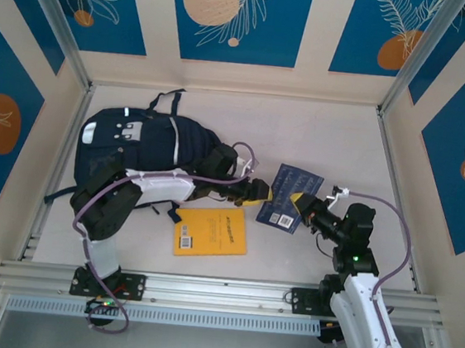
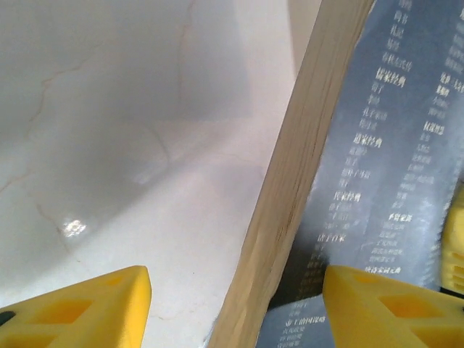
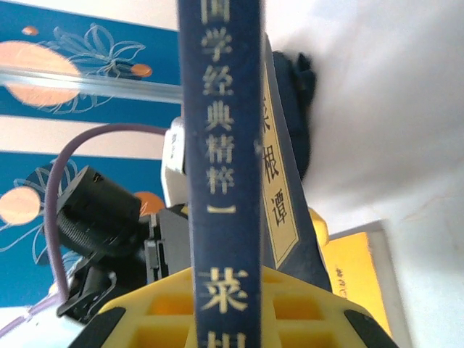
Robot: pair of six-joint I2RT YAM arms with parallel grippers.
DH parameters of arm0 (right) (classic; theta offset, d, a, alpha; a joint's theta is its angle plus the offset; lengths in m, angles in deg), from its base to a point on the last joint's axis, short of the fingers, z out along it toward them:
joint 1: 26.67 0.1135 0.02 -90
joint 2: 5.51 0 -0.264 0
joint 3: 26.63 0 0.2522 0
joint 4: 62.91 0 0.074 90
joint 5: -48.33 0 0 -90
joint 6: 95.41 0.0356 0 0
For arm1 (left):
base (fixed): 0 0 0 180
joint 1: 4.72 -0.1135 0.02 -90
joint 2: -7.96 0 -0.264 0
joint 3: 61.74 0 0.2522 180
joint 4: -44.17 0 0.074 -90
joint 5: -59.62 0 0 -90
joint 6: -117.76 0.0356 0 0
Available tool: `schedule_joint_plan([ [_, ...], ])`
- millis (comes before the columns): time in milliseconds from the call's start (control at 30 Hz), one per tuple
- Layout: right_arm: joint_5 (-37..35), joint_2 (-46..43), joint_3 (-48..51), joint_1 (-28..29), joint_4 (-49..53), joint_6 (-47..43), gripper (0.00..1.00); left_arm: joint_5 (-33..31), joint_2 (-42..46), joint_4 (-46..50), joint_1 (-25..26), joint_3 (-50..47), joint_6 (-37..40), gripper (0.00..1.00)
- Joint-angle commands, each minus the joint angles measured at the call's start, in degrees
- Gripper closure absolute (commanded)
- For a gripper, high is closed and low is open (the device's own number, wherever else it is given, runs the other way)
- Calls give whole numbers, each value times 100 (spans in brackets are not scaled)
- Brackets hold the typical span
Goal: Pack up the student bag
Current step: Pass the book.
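The student bag (image 1: 135,151), a dark navy backpack with white patches, lies at the left of the table. Right of it a dark blue book (image 1: 292,187) with gold lettering is held up off the table. My right gripper (image 1: 302,204) is shut on its right side, and the spine (image 3: 221,181) runs up between the yellow fingers (image 3: 145,312). My left gripper (image 1: 257,193) is open at the book's left side. Its yellow fingertips (image 2: 87,308) stand apart on either side of the tan page edge (image 2: 290,203), without touching it.
A yellow book (image 1: 212,230) lies flat on the table in front of the bag and below my left gripper. The left arm stretches across the bag's right side. Metal rails line the near, left and right edges of the table.
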Motion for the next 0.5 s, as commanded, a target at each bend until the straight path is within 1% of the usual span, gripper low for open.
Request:
schedule_joint_plan([
  [0, 758, -71, -321, 30, -558, -80, 100, 730, 296, -1150, -153, -202, -517, 36],
  [133, 945, -209, -276, 84, -624, -53, 100, 1027, 495, -1923, -285, -505, -907, 35],
  [300, 1219, -218, -403, 118, -615, -171, 100, 1317, 646, -2753, -298, -765, -1306, 35],
  [400, 1410, -159, -536, 145, -535, -259, 100, 1373, 705, -3521, -310, -935, -1728, 38],
  [467, 1496, -162, -586, 140, -463, -290, 100, 1380, 744, -3984, -303, -1025, -1998, 43],
])
